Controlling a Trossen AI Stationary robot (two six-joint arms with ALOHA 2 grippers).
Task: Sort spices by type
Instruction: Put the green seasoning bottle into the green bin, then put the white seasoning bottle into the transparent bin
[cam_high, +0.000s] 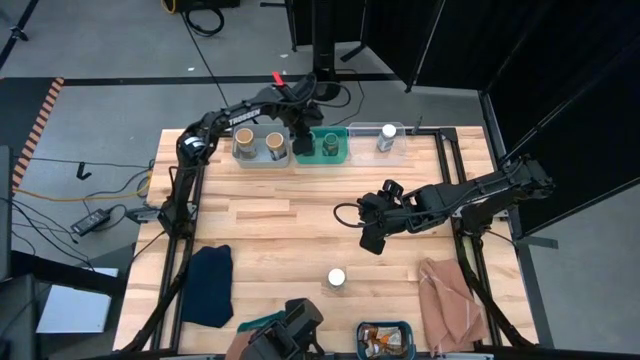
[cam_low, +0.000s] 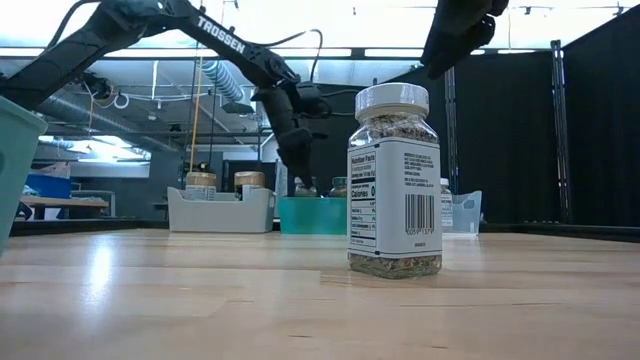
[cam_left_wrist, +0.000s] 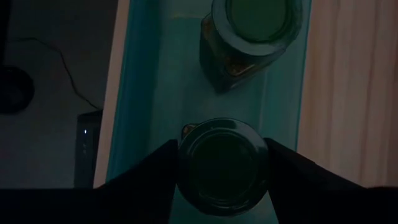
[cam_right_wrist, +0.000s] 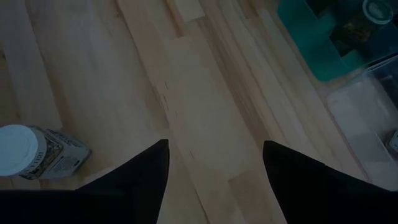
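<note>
I see left gripper (cam_left_wrist: 221, 171) holding green-top jar (cam_left_wrist: 222, 165) over far teal bin (cam_left_wrist: 146, 93) | right gripper (cam_right_wrist: 214, 165) wide, empty | risk: I tip the neighbouring jar (cam_left_wrist: 258, 25) on release

White-topped jar (cam_high: 337, 277) upright mid-table (green-topped jars (cam_high: 329, 143) binned).

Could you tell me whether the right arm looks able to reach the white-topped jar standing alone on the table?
Probably yes: the right gripper hangs open above bare table, the jar stands close by, nothing between them.
</note>
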